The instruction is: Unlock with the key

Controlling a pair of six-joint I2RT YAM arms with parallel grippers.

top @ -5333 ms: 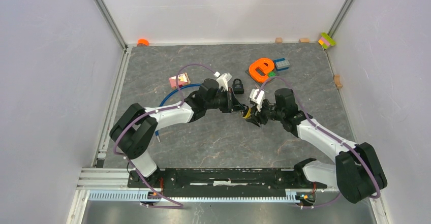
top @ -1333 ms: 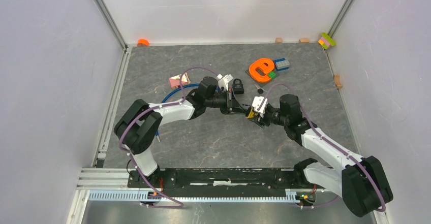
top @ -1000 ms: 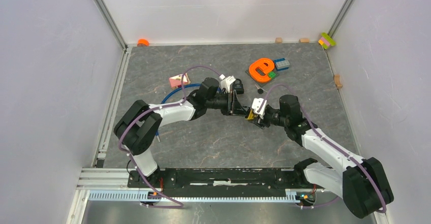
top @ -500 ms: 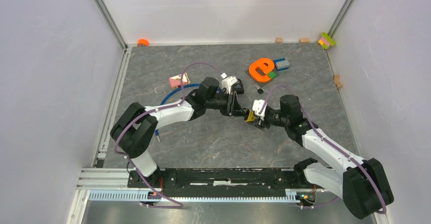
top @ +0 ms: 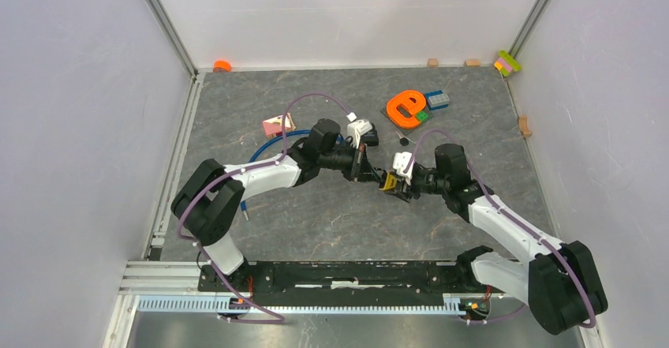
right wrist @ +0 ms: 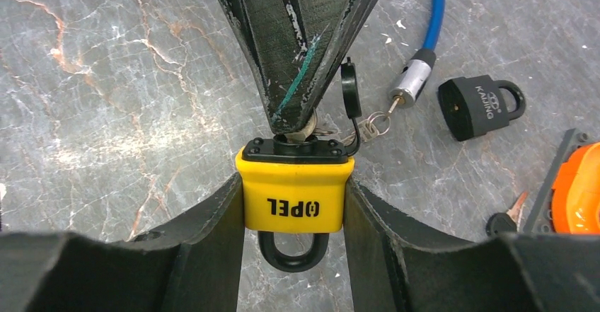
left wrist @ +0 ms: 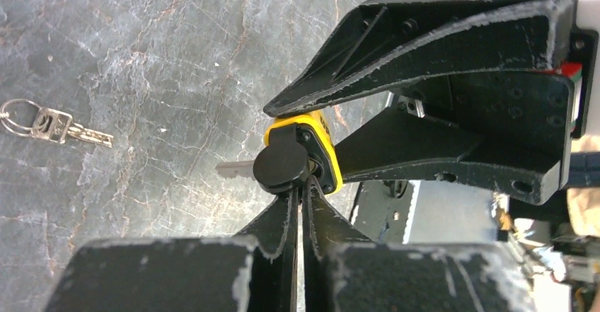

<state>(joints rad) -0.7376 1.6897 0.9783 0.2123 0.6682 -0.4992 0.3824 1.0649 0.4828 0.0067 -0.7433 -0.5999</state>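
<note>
1. The yellow OPEL padlock (right wrist: 293, 199) is held clear of the surface, over its middle. Its keyway end faces the left arm and its shackle points back toward the right wrist.
2. The right gripper (right wrist: 293, 181) stands roughly half open, its two fingers pressed against opposite sides of the padlock's body.
3. The left gripper (left wrist: 298, 190) has its fingers closed right together at the keyway end. They appear to pinch the key (right wrist: 309, 123), of which only a sliver of metal shows. A black dust cap (right wrist: 349, 89) hangs aside on its strap.
4. The step in hand looks like turning the key. Roll the left wrist about the key's own axis and stay in line with the keyway, so the blade twists rather than bends.
5. The right arm should brace the body against that twist, or the padlock may swivel between the pads.
6. If the key resists, seat it fully before turning harder, because a thin key head can slip from pinched tips.
7. Both shackle legs look seated, so the padlock is not yet unlocked.
8. A black padlock (right wrist: 481, 107) and spare keys (left wrist: 49, 124) lie on the surface, apart from the work.
</note>
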